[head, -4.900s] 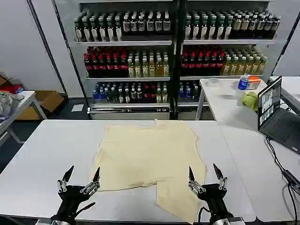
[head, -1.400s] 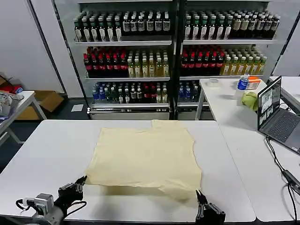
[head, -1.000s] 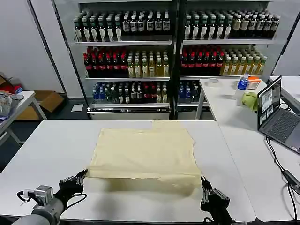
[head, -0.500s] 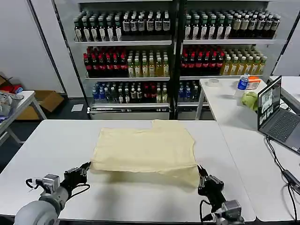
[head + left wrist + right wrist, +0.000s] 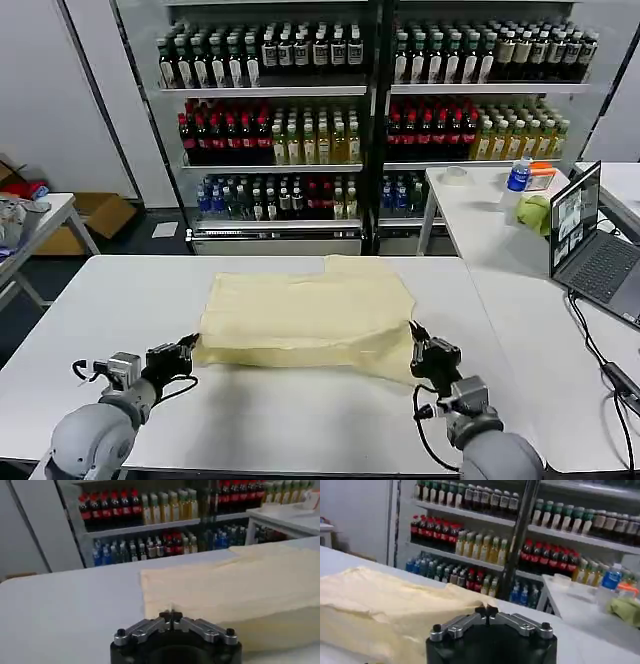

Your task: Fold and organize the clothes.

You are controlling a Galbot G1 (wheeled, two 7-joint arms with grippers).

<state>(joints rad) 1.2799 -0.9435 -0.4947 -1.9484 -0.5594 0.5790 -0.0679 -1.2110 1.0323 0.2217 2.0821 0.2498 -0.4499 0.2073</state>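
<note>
I hold the garment [image 5: 310,315] hem folded toward 12 o'clock: left gripper [image 5: 186,350] and right gripper [image 5: 417,347] both clenched on it. Next: lay flat, release.

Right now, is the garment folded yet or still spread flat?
Partly folded: the garment has its near edge lifted and doubled over toward the shelves, pinched by the left gripper and right gripper.
</note>
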